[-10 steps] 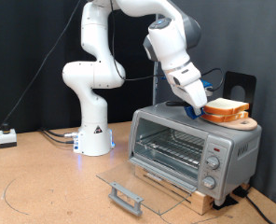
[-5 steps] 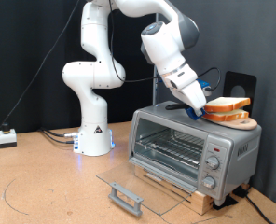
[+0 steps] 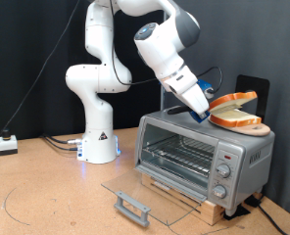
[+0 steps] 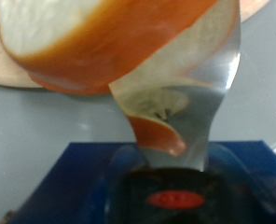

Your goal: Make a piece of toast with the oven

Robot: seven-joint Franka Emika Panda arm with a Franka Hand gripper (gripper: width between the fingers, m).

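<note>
1. Change: the claw (image 3: 206,106) is still down near the oven top and tips up the piece of toast (image 3: 232,99) with a spatula. A second ago both slices sat stacked; now the top one is lifted and tilted, still partly resting on the second slice (image 3: 237,118).
2. Meaning: pickup is under way; bread not in the oven (image 3: 204,153) yet.
3. Claw state: closed on the spatula's handle. The wrist view shows the crust (image 4: 157,131) against a metal spatula blade, bread bulging past it.
4. Toast position: sticks out from the spatula toward the exterior view's right, above the second slice and wooden plate (image 3: 259,129), which sit on the oven top at its right end.
5. Oven: glass door (image 3: 135,189) dropped open and flat, handle (image 3: 131,207) at the front, wire rack (image 3: 180,157) bare. Oven sits on the bench (image 3: 47,191).
</note>
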